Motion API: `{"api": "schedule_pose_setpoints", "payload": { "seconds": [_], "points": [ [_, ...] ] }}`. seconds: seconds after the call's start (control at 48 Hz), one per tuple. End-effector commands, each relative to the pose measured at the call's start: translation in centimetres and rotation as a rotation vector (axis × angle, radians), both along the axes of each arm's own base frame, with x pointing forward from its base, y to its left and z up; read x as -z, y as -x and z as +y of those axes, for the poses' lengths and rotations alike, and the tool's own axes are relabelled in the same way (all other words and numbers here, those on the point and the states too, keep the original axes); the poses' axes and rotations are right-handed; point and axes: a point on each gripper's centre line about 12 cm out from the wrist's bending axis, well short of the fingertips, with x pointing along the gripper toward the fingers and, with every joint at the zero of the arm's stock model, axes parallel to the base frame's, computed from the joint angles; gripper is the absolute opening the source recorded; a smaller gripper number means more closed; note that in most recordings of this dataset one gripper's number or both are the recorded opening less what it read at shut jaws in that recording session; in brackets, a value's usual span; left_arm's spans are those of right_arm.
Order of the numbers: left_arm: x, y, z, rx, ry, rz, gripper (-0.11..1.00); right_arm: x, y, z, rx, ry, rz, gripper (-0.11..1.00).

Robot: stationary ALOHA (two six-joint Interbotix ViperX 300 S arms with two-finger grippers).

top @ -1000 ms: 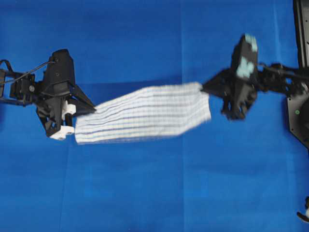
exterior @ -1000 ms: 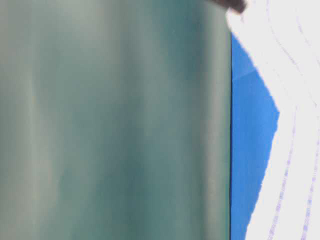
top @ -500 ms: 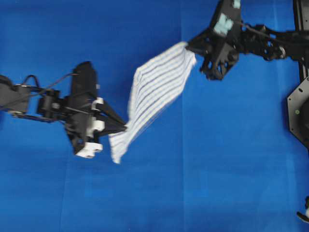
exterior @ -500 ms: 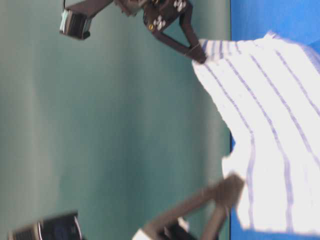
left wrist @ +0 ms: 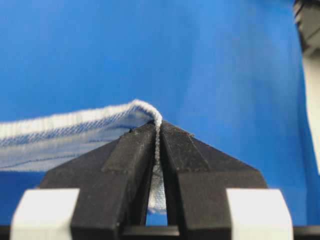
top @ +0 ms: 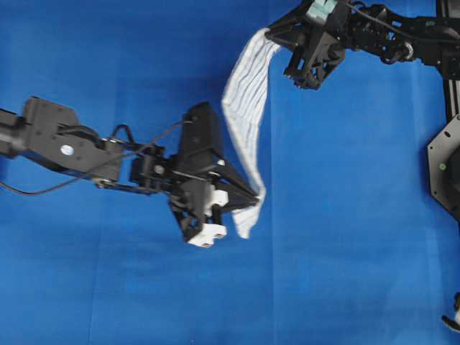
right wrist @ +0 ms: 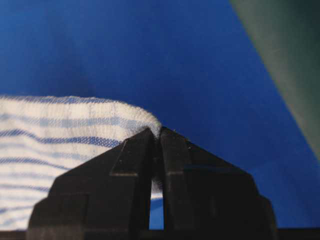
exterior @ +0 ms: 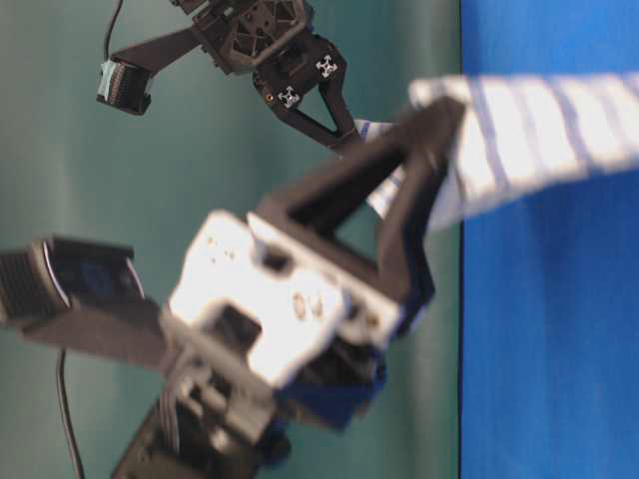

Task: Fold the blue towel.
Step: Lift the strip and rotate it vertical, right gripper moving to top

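We see the towel strung in the air between the hands, above the blue surface: left hand pinches its lower corner, right hand its upper one. The table-level view blurs the towel's near end.

White towel with thin blue stripes; solid blue table covering.
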Motion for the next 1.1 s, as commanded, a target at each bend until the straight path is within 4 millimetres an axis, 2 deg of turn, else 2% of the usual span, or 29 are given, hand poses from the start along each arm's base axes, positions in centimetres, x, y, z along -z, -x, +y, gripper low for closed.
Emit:
{"api": "schedule_pose_setpoints", "payload": {
  "seconds": [0.0, 0.208, 0.396, 0.542, 0.834, 1.084],
  "points": [
    [-2.3, -1.4, -0.3, 0.003, 0.009, -0.078, 0.03, -1.3, -0.1, -0.7, 0.013, 0.022, -0.031, 0.04],
    [-2.7, -2.9, -1.1, 0.014, 0.015, -0.099, 0.03, -1.4, 0.1, -1.3, 0.028, 0.029, -0.029, 0.04],
    [-2.5, -3.0, -1.7, 0.025, 0.018, -0.118, 0.03, -1.4, 0.2, -1.5, 0.026, 0.039, -0.025, 0.04],
    [-1.6, -2.7, -2.1, 0.026, 0.028, -0.124, 0.03, -1.2, 0.1, -1.6, 0.024, 0.039, -0.018, 0.04],
    [0.9, -1.4, -3.0, 0.020, 0.062, -0.157, 0.03, 0.1, -1.7, -2.3, -0.007, 0.001, 0.056, 0.04],
    [2.6, 1.1, -2.8, -0.033, 0.117, -0.117, 0.03, 1.2, -4.3, -2.6, -0.036, -0.009, 0.082, 0.04]
  ]
}}
